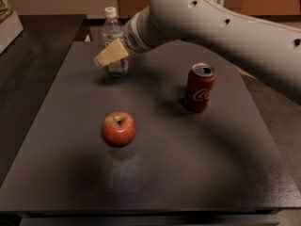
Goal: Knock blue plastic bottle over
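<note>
The blue plastic bottle (113,33) stands upright at the far left of the dark table (188,173), clear with a white cap and a label. My gripper (109,54), pale yellow at its tip, is in front of the bottle's lower half and covers part of it. The big white arm reaches in from the upper right. I cannot tell whether the gripper touches the bottle.
A red Coca-Cola can (199,88) stands upright right of centre. A red apple (119,128) lies in the middle front. A pale box edge (8,22) shows at the far left, off the table.
</note>
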`<state>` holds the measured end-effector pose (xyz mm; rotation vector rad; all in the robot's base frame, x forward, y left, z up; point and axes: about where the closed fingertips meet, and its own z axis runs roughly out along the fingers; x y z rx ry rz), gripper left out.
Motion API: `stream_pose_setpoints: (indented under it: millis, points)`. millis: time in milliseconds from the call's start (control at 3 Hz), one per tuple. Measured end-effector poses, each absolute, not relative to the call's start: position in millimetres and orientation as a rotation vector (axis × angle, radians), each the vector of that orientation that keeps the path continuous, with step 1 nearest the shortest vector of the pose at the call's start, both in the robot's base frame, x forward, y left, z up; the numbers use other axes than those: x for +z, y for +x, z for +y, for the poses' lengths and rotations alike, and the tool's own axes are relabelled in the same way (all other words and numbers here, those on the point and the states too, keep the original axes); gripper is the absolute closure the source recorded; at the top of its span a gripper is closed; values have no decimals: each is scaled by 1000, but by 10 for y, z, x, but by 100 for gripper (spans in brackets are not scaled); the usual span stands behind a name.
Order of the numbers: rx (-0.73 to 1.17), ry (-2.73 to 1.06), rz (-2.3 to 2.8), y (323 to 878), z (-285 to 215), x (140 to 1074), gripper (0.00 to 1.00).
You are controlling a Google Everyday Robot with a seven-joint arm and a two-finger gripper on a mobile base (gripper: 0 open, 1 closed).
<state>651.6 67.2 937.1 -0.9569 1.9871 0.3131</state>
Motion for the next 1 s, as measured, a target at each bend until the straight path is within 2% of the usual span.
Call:
stream_pose_setpoints:
  millis: [667,1000]
  points:
    - [345,-945,1965,6692,827,9376,0]
    - [347,-956,1955,6766,884,9419,17]
